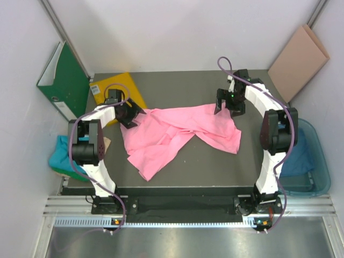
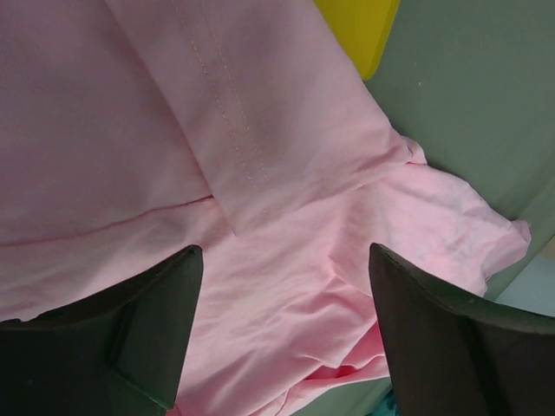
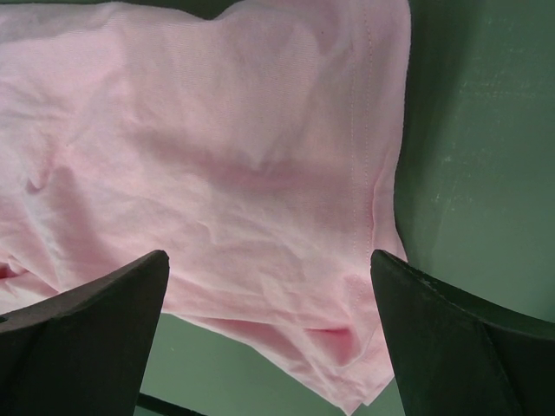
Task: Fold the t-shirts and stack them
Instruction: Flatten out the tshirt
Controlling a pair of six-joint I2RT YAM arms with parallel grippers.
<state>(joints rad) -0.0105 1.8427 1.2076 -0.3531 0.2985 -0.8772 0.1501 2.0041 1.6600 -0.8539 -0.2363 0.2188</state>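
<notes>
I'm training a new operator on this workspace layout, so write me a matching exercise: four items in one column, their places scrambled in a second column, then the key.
Items
1. bright pink cloth t-shirt
2. green rigid binder
3. flat yellow square sheet
4. translucent blue plastic bin

Places
A. standing off the table, past its far-left corner
B. off the table, beside its right edge
C. lying crumpled across the middle of the table
D. flat on the table's far-left corner

Pairs: 1-C, 2-A, 3-D, 4-B
</notes>
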